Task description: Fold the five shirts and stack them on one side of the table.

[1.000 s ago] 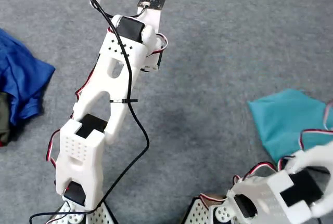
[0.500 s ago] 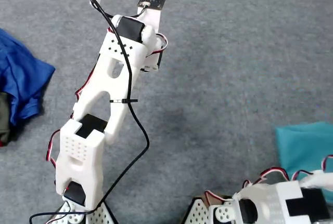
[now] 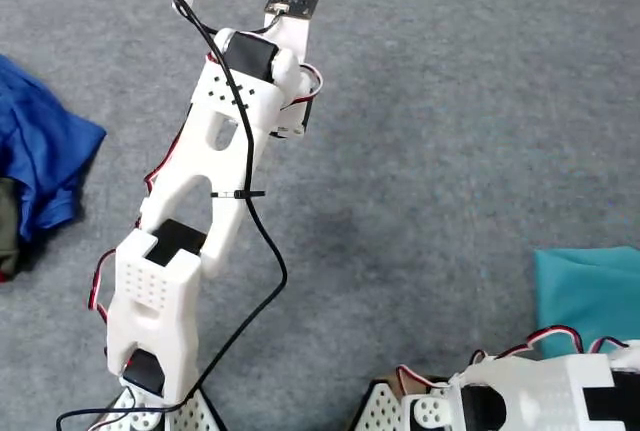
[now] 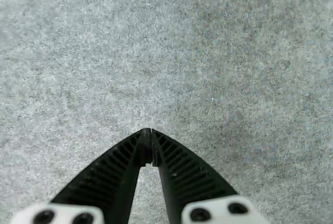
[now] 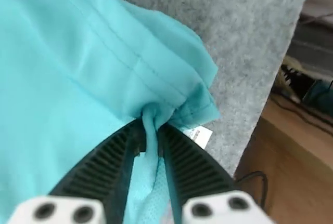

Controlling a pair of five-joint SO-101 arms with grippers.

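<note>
A teal shirt (image 3: 588,294) lies at the table's near right corner, partly under the right arm (image 3: 545,406). In the right wrist view my right gripper (image 5: 149,125) is shut on a bunched fold of this teal shirt (image 5: 78,68), with a white label (image 5: 198,135) showing beside the fingers. A blue shirt (image 3: 40,151) lies crumpled at the left edge, on top of a darker garment (image 3: 8,226). The left arm (image 3: 205,166) stretches toward the far side of the table. My left gripper (image 4: 150,135) is shut on nothing, well above bare grey felt.
The table is covered in grey felt (image 3: 440,121), bare across the middle and far right. The right table edge (image 5: 260,115) drops off to a wooden floor with cables beside the teal shirt.
The right arm has pulled the teal shirt toward the near right corner, so less of it shows. The left arm and the blue shirt have stayed still.
</note>
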